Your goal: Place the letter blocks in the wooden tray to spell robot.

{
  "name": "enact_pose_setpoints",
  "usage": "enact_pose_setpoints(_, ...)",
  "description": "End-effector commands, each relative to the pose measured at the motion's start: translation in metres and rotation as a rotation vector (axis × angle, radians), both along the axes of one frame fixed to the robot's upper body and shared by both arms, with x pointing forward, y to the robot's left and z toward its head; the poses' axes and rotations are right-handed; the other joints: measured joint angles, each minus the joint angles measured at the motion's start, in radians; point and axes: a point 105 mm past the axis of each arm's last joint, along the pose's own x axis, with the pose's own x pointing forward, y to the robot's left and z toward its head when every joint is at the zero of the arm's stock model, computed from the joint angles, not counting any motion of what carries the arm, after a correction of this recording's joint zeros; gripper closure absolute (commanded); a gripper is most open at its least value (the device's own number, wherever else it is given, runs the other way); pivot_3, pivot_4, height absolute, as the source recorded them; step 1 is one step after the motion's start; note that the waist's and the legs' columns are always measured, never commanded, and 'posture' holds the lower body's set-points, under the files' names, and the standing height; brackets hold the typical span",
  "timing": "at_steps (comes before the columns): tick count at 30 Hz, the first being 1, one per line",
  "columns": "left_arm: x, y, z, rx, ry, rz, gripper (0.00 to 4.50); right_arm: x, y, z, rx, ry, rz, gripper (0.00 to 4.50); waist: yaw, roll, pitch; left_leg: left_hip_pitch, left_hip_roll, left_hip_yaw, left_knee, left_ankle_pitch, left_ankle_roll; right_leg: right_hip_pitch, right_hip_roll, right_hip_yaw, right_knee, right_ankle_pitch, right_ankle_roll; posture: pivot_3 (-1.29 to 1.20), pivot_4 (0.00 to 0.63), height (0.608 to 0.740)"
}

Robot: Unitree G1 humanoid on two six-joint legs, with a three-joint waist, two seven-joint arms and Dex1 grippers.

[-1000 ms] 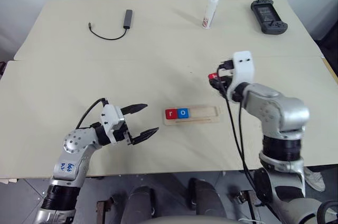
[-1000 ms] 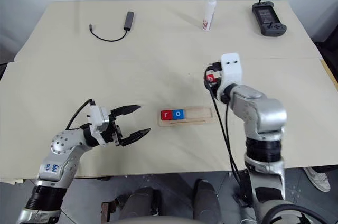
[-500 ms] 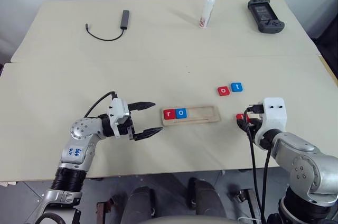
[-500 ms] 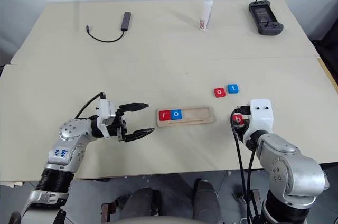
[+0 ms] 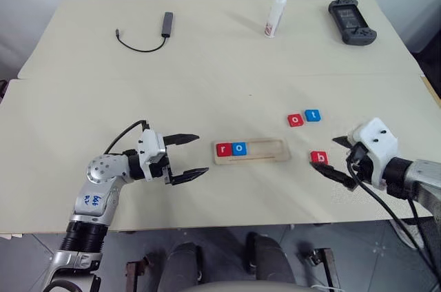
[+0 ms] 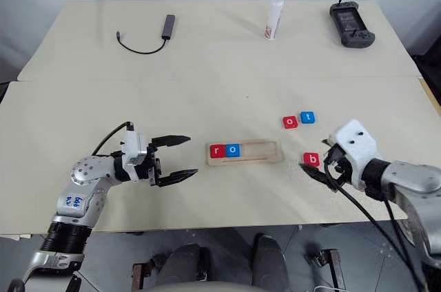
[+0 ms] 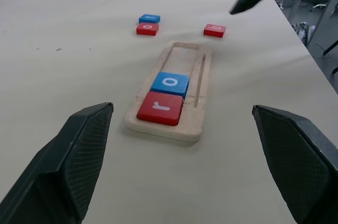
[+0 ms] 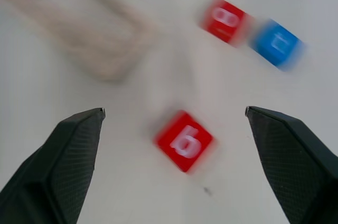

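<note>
The wooden tray (image 5: 265, 151) lies mid-table with a red r block (image 5: 222, 149) and a blue o block (image 5: 238, 148) at its left end. Right of the tray, a red b block (image 5: 318, 158) lies flat on the table. My right gripper (image 5: 322, 153) hovers open over it, one finger on each side and neither touching. Beyond it, a red o block (image 5: 295, 120) and a blue t block (image 5: 313, 115) sit side by side. My left gripper (image 5: 187, 156) is open and empty, just left of the tray and pointing at it.
At the table's far side are a black cable with an adapter (image 5: 165, 23), a white bottle (image 5: 275, 14) and a black controller (image 5: 351, 21). The table's front edge (image 5: 227, 220) runs just below both grippers.
My right gripper brought the red b block back from beside the o and t blocks, then opened. The block now lies on the table. The left gripper stayed put.
</note>
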Motion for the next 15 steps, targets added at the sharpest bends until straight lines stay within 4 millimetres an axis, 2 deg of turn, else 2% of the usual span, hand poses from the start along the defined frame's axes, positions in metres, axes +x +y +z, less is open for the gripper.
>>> enact_pose_setpoints(1, -0.008, 0.002, 0.008, 0.001, -0.007, -0.028, 0.00, 0.007, -0.014, -0.001, -0.042, -0.006, 0.152, 0.03, 0.000, 0.000, 0.000, 0.000, 0.000, 0.000, 0.001, 0.000, 0.000, 0.001, 0.000, 0.000, -0.001, 0.000, 0.001, 0.00, 0.150, 0.740)
enact_pose_setpoints(7, -0.015, 0.000, 0.010, 0.022, -0.059, -0.030, 0.00, 0.027, -0.037, -0.024, -0.126, 0.083, 0.241, 0.03, 0.007, 0.000, 0.000, 0.000, 0.000, 0.001, 0.002, 0.000, 0.000, 0.001, 0.000, 0.000, 0.000, 0.001, 0.001, 0.00, 0.150, 0.740)
enact_pose_setpoints(10, -0.018, -0.001, 0.010, 0.024, -0.053, -0.033, 0.00, 0.033, -0.036, -0.028, -0.113, 0.101, 0.266, 0.03, 0.012, 0.000, 0.000, 0.000, 0.000, 0.001, 0.002, 0.000, 0.000, 0.000, 0.000, 0.000, 0.000, 0.001, 0.001, 0.00, 0.150, 0.740)
enact_pose_setpoints(13, -0.019, 0.000, 0.009, 0.023, -0.052, -0.023, 0.00, 0.036, -0.033, -0.031, -0.105, 0.114, 0.292, 0.64, 0.013, 0.000, 0.000, -0.001, 0.000, 0.000, 0.002, 0.000, 0.000, 0.000, 0.000, -0.001, 0.000, 0.001, 0.001, 0.00, 0.150, 0.740)
enact_pose_setpoints(15, -0.019, 0.001, 0.009, 0.023, -0.055, -0.011, 0.00, 0.037, -0.032, -0.031, -0.108, 0.116, 0.303, 1.30, 0.012, 0.000, 0.000, -0.001, 0.000, 0.000, 0.003, 0.000, 0.000, 0.001, 0.000, -0.001, 0.000, 0.001, 0.001, 0.00, 0.150, 0.740)
